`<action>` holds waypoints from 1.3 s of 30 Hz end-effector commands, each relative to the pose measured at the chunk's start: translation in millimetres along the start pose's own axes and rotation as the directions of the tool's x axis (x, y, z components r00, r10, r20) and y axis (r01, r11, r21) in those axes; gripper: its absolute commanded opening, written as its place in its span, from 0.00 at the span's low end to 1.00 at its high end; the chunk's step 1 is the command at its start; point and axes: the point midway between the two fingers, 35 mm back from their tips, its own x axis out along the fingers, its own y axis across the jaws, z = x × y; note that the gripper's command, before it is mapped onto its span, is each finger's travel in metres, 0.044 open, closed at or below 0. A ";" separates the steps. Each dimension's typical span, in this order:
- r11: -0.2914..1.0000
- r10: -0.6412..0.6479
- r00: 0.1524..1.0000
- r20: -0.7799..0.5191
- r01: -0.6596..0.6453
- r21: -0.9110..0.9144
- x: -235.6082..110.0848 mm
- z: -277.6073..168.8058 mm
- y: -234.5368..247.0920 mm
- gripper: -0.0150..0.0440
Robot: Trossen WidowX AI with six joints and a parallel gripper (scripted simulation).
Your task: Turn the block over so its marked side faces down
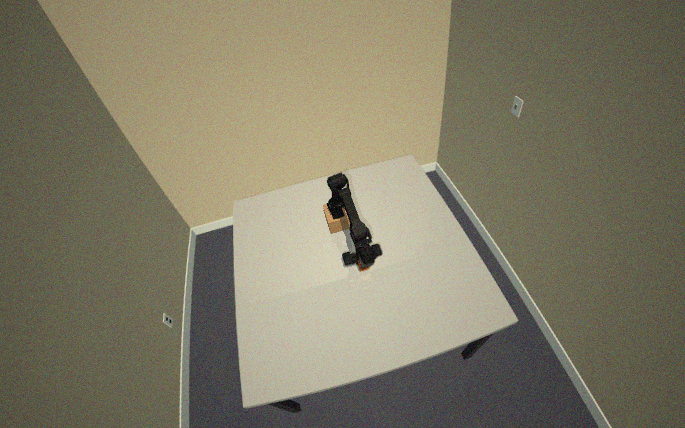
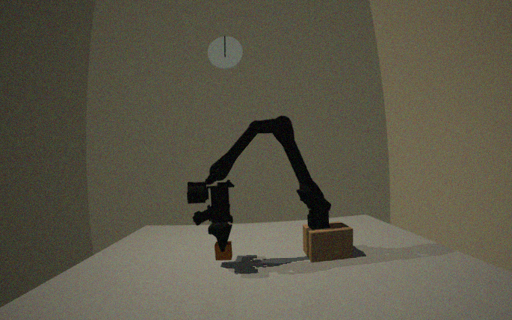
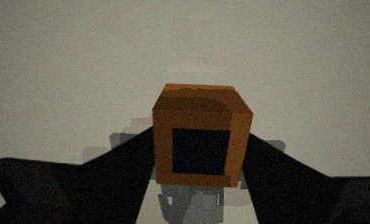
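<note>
A small orange block (image 1: 365, 269) (image 2: 223, 252) (image 3: 202, 111) has a dark square mark (image 3: 201, 151) on its top face, which faces the wrist camera. My gripper (image 1: 361, 261) (image 2: 222, 243) (image 3: 198, 133) points straight down and is shut on the block, one black finger on its left side and one on its right. The block hangs level, a little above the white table (image 1: 334, 345) (image 2: 170, 285) (image 3: 86, 60). Its shadow shows on the table just under it. In the top view the wrist hides most of the block.
The arm's base stands in a tan wooden box (image 1: 335, 224) (image 2: 328, 242) at the back of the table, to the right of the block in the exterior view. The table's edges lie far from the block on all sides.
</note>
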 end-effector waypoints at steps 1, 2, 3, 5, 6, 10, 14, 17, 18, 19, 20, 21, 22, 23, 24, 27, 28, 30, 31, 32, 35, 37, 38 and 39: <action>1.000 0.001 0.999 0.046 -0.001 -0.004 -2.1 1.6 0.6 0.25; 1.000 0.001 0.998 0.062 -0.001 -0.005 -1.2 1.8 0.6 0.25; 1.000 0.001 0.997 0.079 0.000 -0.006 -0.4 2.0 0.7 0.25; 1.000 0.000 0.994 0.112 0.001 -0.007 1.2 2.4 0.9 0.25; 1.000 0.000 0.992 0.129 0.001 -0.007 1.9 2.5 0.9 0.25; 1.000 -0.001 0.981 0.195 0.002 -0.007 4.0 2.8 1.1 0.25; 1.000 -0.001 0.966 0.260 0.003 -0.007 5.4 2.6 1.1 0.25; 1.000 -0.001 0.951 0.308 0.003 -0.006 5.8 2.0 1.1 0.25; 1.000 0.000 0.946 0.324 0.002 -0.006 5.9 1.7 1.1 0.25; 1.000 0.000 0.941 0.340 0.002 -0.006 5.9 1.4 1.1 0.25; 1.000 0.000 0.935 0.355 0.002 -0.006 5.8 1.0 1.1 0.25; 1.000 0.000 0.929 0.371 0.002 -0.006 5.7 0.6 1.0 0.25; 1.000 0.001 0.923 0.386 0.001 -0.005 5.5 0.1 1.0 0.25; 1.000 0.001 0.916 0.401 0.001 -0.005 5.3 -0.3 1.0 0.25; 1.000 0.001 0.909 0.416 0.001 -0.005 5.1 -0.9 0.9 0.25; 1.000 0.003 0.887 0.461 -0.001 -0.004 4.0 -2.7 0.7 0.25; 1.000 0.003 0.880 0.476 -0.002 -0.003 3.6 -3.4 0.6 0.25; 1.000 0.004 0.869 0.495 -0.003 -0.003 2.9 -4.4 0.5 0.25; 1.000 0.004 0.868 0.497 -0.003 -0.003 2.8 -4.6 0.5 0.25; 1.000 0.004 0.868 0.497 -0.003 -0.003 2.8 -4.6 0.5 0.25; 1.000 0.004 0.868 0.497 -0.003 -0.003 2.8 -4.6 0.5 0.25; 1.000 0.004 0.868 0.497 -0.003 -0.003 2.8 -4.6 0.5 0.25; 1.000 0.004 0.867 0.499 -0.003 -0.003 3.3 -4.3 0.6 0.25; 1.000 0.004 0.863 0.505 -0.002 -0.003 4.6 -3.5 0.7 0.25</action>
